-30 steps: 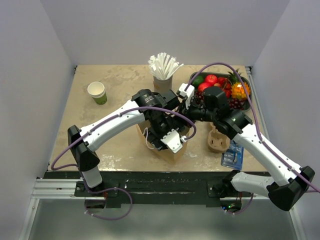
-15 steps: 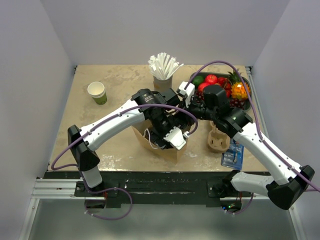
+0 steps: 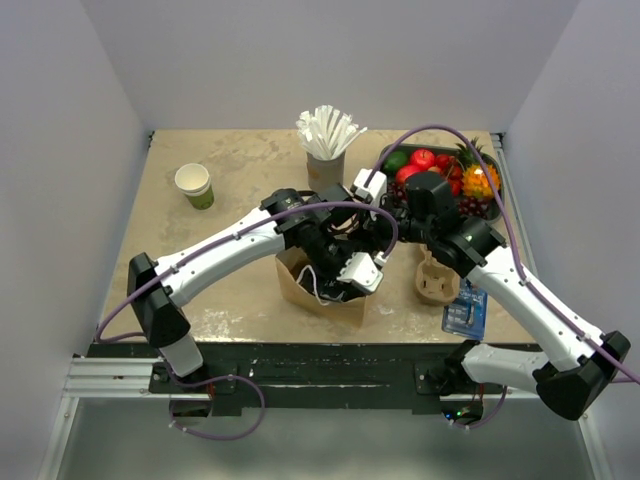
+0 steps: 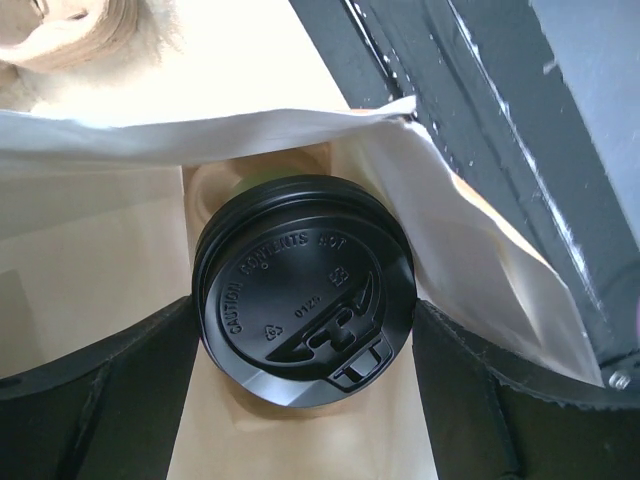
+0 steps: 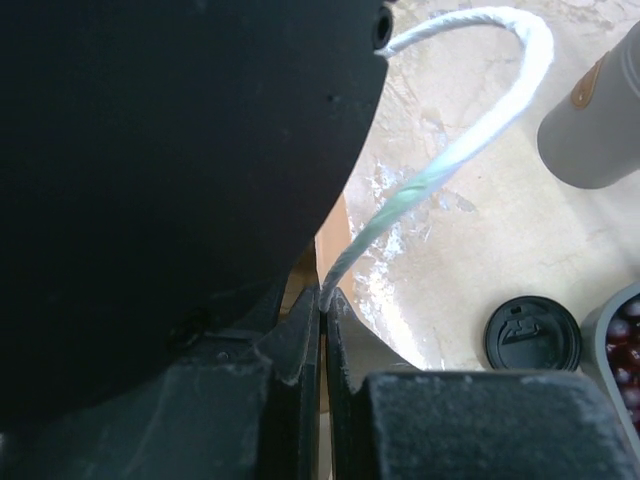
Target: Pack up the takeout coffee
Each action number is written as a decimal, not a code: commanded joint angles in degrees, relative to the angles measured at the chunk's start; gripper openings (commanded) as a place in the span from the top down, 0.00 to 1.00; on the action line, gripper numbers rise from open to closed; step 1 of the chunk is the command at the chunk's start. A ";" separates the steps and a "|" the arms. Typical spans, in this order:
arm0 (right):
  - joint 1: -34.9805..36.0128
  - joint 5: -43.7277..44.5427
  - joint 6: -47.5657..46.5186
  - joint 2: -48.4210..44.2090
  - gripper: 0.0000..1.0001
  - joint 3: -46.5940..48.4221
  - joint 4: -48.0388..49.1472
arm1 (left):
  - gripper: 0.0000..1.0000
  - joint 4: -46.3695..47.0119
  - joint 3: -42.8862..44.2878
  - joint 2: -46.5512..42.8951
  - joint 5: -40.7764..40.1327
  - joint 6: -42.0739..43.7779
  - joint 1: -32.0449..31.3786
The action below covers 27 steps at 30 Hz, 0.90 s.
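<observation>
The brown paper bag (image 3: 293, 283) stands open near the table's front edge. The takeout coffee (image 4: 305, 290) sits upright inside it, black lid up, grasped between the left gripper's (image 4: 305, 325) fingers. The right gripper (image 5: 323, 300) is clenched on the bag's white cord handle (image 5: 450, 150). Farther back stand a grey cup of straws (image 3: 325, 165), a fruit tray (image 3: 497, 195) and a lidless green cup (image 3: 196, 186). The tabletop (image 3: 240, 160) is mottled tan, and plain pale walls enclose it.
</observation>
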 commanded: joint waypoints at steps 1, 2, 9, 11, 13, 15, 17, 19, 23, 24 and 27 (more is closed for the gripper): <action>5.49 -9.38 -1.06 0.49 1.00 2.07 4.17 | 1.00 15.76 -4.62 2.46 -2.53 -14.69 -1.07; 5.57 -9.38 -1.06 0.49 1.00 2.07 4.08 | 1.00 16.46 -4.89 2.55 -2.97 -17.76 -1.07; 5.75 -8.68 -0.88 -0.39 1.00 1.55 4.17 | 1.00 21.74 -10.87 0.53 -6.39 -24.99 -1.07; 5.75 -7.28 -0.53 -0.56 1.00 1.55 4.26 | 1.00 20.08 -10.52 0.79 -6.92 -24.65 -1.07; 5.75 -5.09 0.78 -0.65 1.00 1.63 4.87 | 1.00 19.63 -11.13 0.53 -6.83 -23.76 -1.07; 5.75 -2.45 1.14 -0.57 1.00 1.63 5.48 | 1.00 19.46 -11.40 0.18 -7.10 -23.06 -1.07; 5.75 -0.87 1.14 -0.39 1.00 1.81 6.63 | 1.00 18.32 -11.31 0.44 -7.01 -22.19 -1.07; 5.66 -0.51 1.23 -0.21 1.00 2.33 7.59 | 1.00 17.09 -11.31 1.32 -6.31 -21.66 -1.07; 5.75 -2.52 1.67 0.40 1.00 3.39 7.95 | 1.00 12.17 -9.56 6.31 -5.96 -20.26 -1.16; 5.75 -2.62 1.75 0.40 1.00 3.30 7.86 | 1.00 11.38 -7.81 7.20 -6.05 -20.07 -1.25; 5.75 -2.53 1.40 0.40 1.00 2.87 7.69 | 1.00 10.14 -6.04 8.70 -5.87 -19.11 -1.25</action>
